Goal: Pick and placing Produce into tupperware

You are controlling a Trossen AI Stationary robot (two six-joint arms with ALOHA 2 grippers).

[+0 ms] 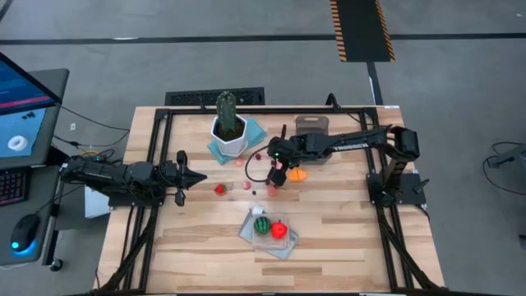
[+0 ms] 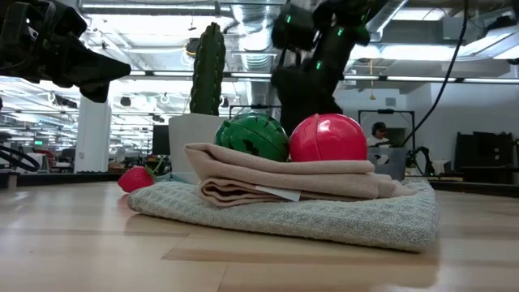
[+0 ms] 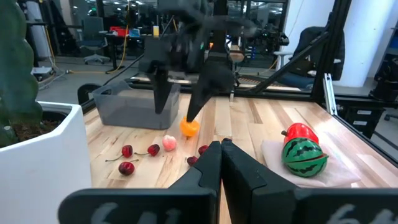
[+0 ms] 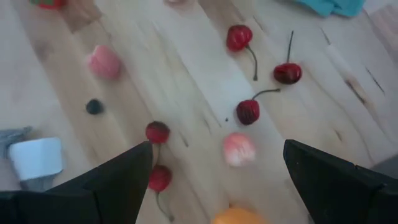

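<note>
Now you are hovering the right gripper (image 4: 214, 180), jaws wide, beside the orange fruit (image 1: 299, 174) near the tupperware (image 1: 311, 127); centre both fingers around it before closing, clear of the cherries (image 4: 248, 111).

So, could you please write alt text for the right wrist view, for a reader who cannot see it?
The right gripper, jaws open, looks down on a wooden table scattered with cherries, two pink berry-like pieces and a small dark berry. An orange piece lies between the jaws at the picture's edge.
</note>
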